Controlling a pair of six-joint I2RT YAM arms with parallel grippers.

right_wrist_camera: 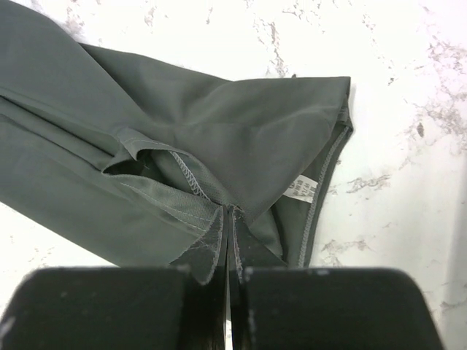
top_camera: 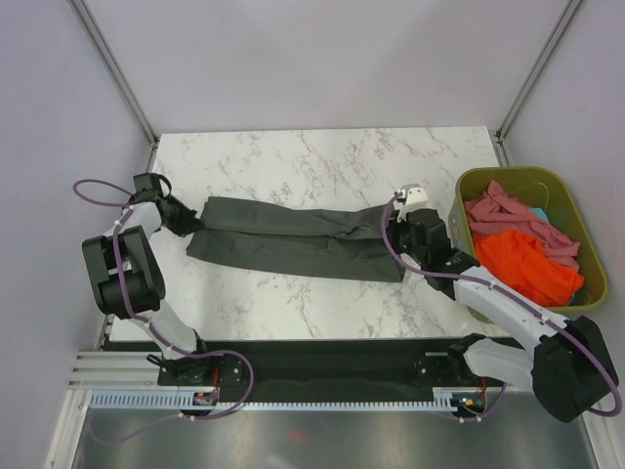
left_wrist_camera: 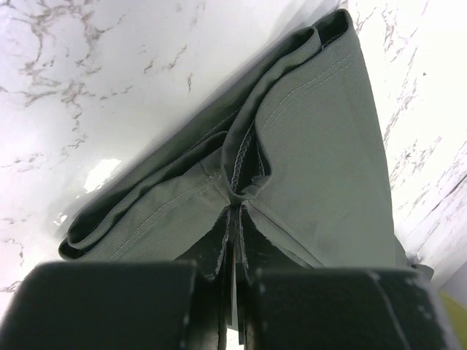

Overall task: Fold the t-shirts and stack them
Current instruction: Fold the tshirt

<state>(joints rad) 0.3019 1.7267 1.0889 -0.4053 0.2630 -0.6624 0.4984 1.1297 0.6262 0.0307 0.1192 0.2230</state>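
Note:
A dark charcoal grey t-shirt [top_camera: 298,237] lies folded into a long band across the marble table. My left gripper [top_camera: 184,220] is shut on its left end; in the left wrist view the cloth [left_wrist_camera: 306,153] bunches into the closed jaws at the gripper [left_wrist_camera: 235,219]. My right gripper [top_camera: 408,234] is shut on its right end; in the right wrist view the hem and a white label [right_wrist_camera: 301,189] show beside the gripper [right_wrist_camera: 228,215]. An orange t-shirt [top_camera: 522,266] and a pink t-shirt [top_camera: 508,212] lie in the bin.
An olive-green plastic bin [top_camera: 568,195] stands at the table's right edge, close to my right arm. The marble table [top_camera: 312,156] ends at grey walls at the back and sides. A black strip runs along the near edge [top_camera: 312,366].

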